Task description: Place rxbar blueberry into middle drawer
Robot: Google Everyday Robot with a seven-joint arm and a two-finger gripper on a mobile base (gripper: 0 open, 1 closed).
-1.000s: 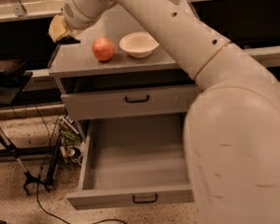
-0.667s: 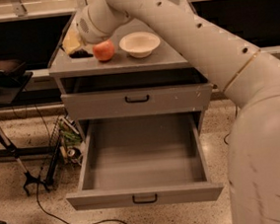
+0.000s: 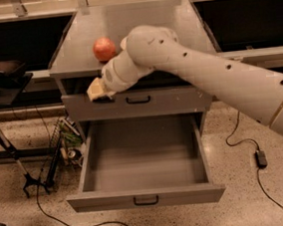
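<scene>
Lab-like workroom, speckled floor (image 3: 250,199), loose cables (image 3: 259,158) below the gripper (image 3: 98,92), grey drawer cabinet (image 3: 137,20) just behind it.

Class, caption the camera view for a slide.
Claw hovers before the upper drawer front, above the open middle drawer.

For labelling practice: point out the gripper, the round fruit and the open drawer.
gripper (image 3: 99,92), camera view, tip, before upper drawer front (image 3: 173,100).
round fruit (image 3: 104,49), camera view, middle.
open drawer (image 3: 143,161), camera view, bare floor.

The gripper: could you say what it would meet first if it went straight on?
Probably the left wall of the middle drawer; the gripper, before the upper drawer front, points down-left, but depth is unclear.
</scene>
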